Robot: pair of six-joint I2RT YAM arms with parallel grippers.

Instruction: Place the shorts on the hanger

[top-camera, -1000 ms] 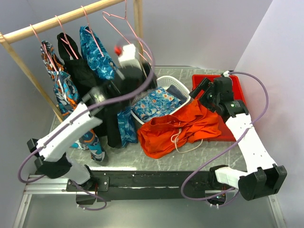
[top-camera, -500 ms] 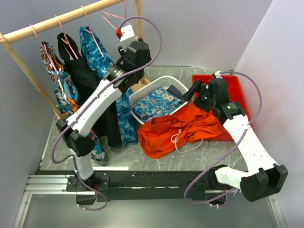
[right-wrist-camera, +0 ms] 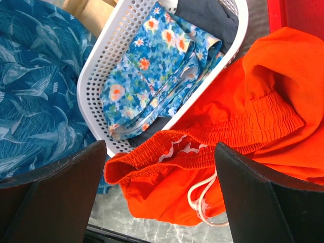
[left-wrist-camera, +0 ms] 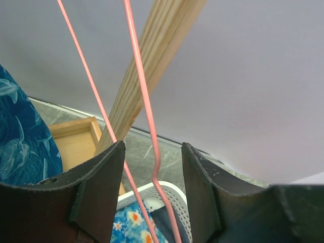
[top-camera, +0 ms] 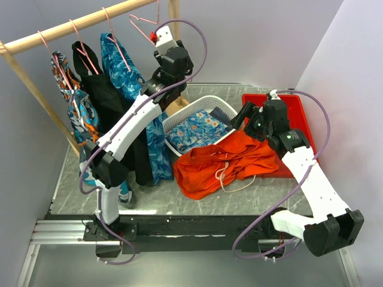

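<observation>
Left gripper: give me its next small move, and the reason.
Probably close the left gripper on the hanger. Its fingers stand open with the pink wire running between them, and the shorts lie on the table, waiting for it.

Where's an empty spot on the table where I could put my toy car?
The best bare spot is the grey table along the near edge, in front of the orange shorts. There's a thinner strip at the back, behind the white basket. The middle is crowded with shorts and basket, and hanging clothes fill the left.
</observation>
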